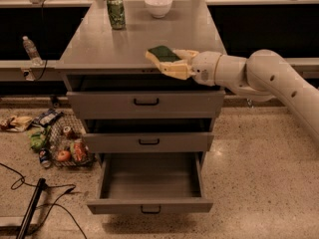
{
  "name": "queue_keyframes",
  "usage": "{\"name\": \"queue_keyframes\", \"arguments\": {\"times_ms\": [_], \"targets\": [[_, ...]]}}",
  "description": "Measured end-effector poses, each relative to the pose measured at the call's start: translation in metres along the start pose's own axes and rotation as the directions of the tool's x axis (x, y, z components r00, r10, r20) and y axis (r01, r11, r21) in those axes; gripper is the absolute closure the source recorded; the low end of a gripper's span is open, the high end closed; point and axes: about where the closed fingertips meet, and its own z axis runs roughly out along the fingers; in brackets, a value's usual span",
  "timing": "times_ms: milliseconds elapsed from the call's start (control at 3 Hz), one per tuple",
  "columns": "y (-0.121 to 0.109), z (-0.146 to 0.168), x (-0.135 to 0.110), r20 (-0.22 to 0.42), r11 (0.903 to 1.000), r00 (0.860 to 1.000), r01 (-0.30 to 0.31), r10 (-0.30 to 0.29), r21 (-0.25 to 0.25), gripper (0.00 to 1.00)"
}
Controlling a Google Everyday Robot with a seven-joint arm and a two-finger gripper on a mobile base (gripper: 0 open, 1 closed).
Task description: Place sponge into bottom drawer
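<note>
Transport step: gripper (175, 66), frame centre at grey worktop (99, 44) front edge, fingers clasping yellow-and-green rectangular sponge (163, 54). Next move, likely: lower it forward into open grey metal bottom drawer (149, 206), lower centre, then release

arm (279, 81): outstretched, level | end effector (168, 66): mid-view, clamped on sponge (163, 53)

Sponge (162, 53): rectangular, dark green scouring layer uppermost over yellow foam, roughly level, gripped by the gripper (172, 66) at centre frame, over the cabinet top's front edge. Bottom drawer (189, 205): lowest and deepest of 3 grey drawers, pulled fully open at lower centre, small black handle on its front.
</note>
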Motion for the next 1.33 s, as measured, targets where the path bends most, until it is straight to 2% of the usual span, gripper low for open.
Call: {"name": "queue_keyframes", "arguments": {"times_ms": [333, 667, 1000, 1333], "targets": [[0.046, -0.013, 0.003, 0.019, 0.9942, 0.997, -0.075, 0.077, -0.076, 1.00], [0.083, -0.026, 0.015, 0.006, 0.9780, 0.990, -0.137, 0.140, -0.158, 1.00], [0.116, -0.033, 0.055, -0.077, 0.9542, 0.976, -0.214, 0.202, -0.209, 1.00], [0.153, -0.014, 0.133, -0.187, 0.9224, 0.944, -0.310, 0.271, -0.230, 1.00]]}}
